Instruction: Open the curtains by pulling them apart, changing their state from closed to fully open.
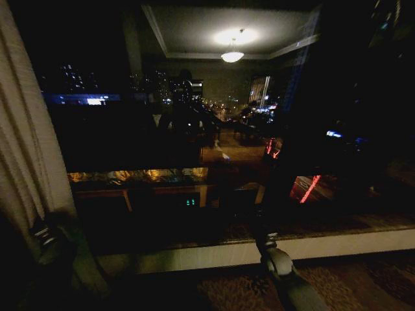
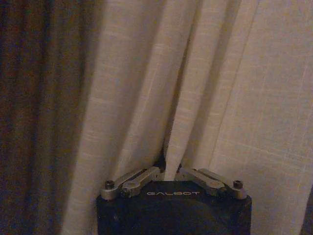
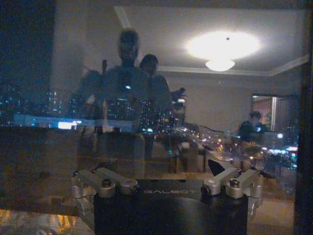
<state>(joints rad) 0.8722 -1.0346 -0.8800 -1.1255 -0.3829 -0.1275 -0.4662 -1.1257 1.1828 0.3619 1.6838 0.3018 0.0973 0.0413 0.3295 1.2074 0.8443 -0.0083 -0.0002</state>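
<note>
1 curtain (image 2: 146, 88) fold pinched in the left gripper (image 2: 170, 172); right gripper (image 3: 171, 188) spread, empty.

Matt woven cloth curtains (image 2: 234, 88); glossy window glass (image 3: 63, 147), seemingly stone sill (image 1: 363, 245)

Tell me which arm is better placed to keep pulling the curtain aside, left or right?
Probably the left. Its gripper is shut on a fold of the curtain, which hangs at the robot's left edge of the window. The right gripper is open, faces bare glass and holds nothing.
</note>
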